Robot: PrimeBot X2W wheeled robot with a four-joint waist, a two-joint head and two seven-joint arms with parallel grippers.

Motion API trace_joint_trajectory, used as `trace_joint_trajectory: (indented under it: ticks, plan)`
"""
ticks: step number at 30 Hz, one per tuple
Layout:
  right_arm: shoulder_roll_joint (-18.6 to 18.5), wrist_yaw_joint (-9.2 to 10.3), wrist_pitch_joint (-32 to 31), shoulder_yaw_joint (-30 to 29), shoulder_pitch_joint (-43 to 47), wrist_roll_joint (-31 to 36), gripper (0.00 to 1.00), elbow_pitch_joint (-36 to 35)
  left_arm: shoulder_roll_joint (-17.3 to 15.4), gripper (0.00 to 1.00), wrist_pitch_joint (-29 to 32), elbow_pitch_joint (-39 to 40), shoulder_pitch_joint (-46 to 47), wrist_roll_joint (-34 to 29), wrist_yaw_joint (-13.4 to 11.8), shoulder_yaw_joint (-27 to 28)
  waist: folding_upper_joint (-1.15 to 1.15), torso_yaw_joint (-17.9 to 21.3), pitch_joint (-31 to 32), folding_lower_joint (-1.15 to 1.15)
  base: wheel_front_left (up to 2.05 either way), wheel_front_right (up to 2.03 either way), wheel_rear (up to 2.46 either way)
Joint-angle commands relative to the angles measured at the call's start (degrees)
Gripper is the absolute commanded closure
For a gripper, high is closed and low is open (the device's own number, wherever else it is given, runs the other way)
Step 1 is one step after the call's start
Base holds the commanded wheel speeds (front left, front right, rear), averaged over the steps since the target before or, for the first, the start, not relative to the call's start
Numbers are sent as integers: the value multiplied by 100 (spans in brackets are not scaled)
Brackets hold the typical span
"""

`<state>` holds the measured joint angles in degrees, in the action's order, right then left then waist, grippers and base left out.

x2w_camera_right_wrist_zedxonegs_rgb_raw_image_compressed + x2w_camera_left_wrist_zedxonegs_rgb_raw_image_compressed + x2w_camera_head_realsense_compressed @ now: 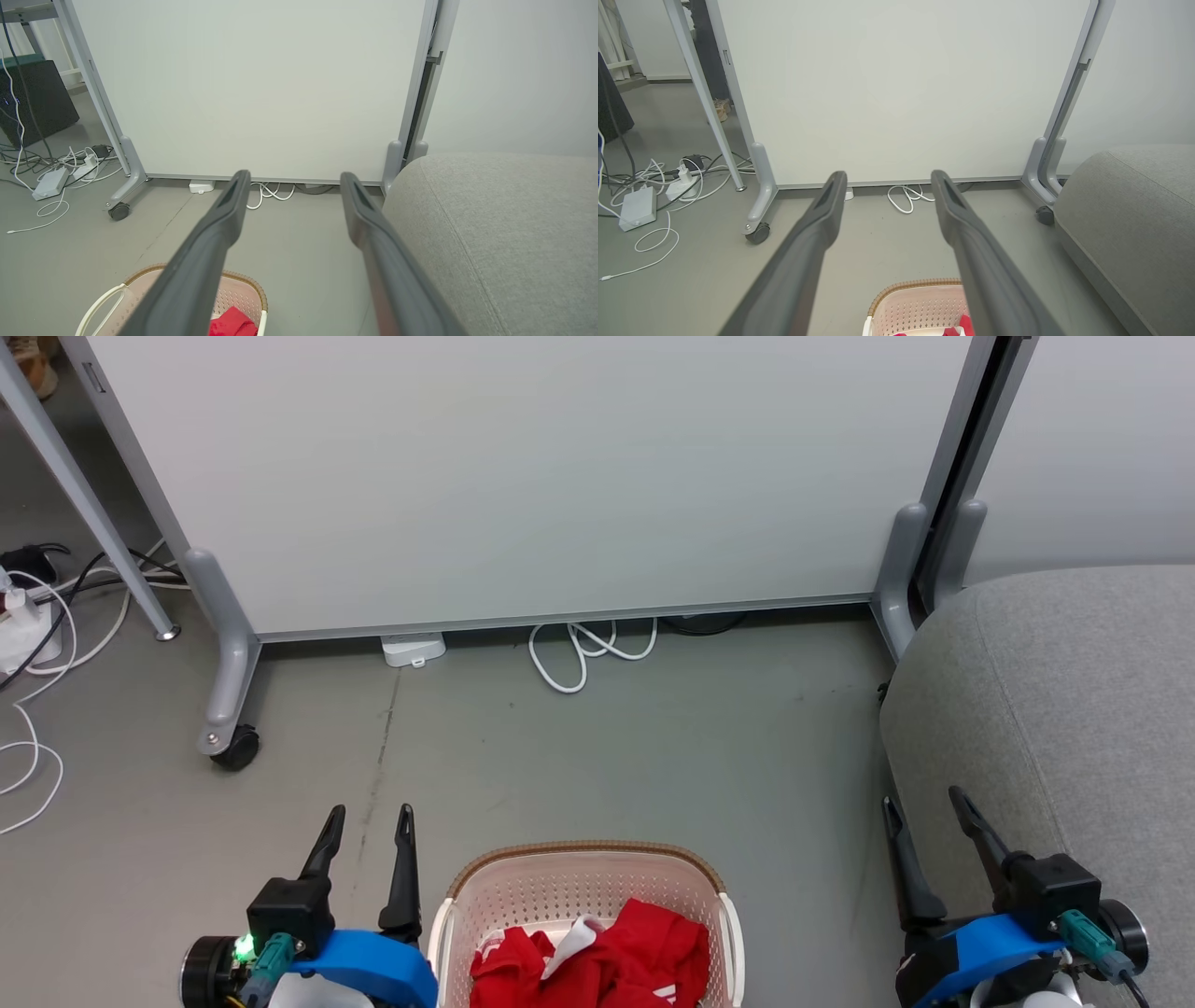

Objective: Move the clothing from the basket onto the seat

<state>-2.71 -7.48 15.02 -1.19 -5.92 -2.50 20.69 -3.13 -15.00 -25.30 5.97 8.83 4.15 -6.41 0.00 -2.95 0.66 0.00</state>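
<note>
Left gripper (pixel 370 812), right gripper (pixel 920 796), both wide, empty, one basket (pixel 588 848) holding red clothing (pixel 635 952), one grey seat (pixel 1055 691)

The grey floor (pixel 653 747) carries the basket (pixel 588 847), the sofa (pixel 1055 709), a wheeled partition (pixel 560 476) and loose white cables (pixel 581 651).

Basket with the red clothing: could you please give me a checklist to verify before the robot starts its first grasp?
1. Clothing lies inside the basket: ok.
2. Left gripper open, holding nothing: ok.
3. Right gripper open, holding nothing: ok.
4. A gripper over the clothing: not ok; the left is beside the basket, the right is near the seat.
5. Seat on the robot's right, bare where visible: ok.
6. Number of garments in the pile: cannot tell.
</note>
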Motion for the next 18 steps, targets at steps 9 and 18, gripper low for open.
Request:
trace_joint_trajectory:
  ticks: [9,18]
  plan:
    - [-32,-2,24,19,-17,-49,0,-29,11,0,-28,-10,64,-21,26,25,0,38,-42,0,0,0,0]
    - [-29,-2,20,151,-190,-71,0,-86,16,0,-28,-72,121,-18,9,40,0,335,-366,0,0,0,0]
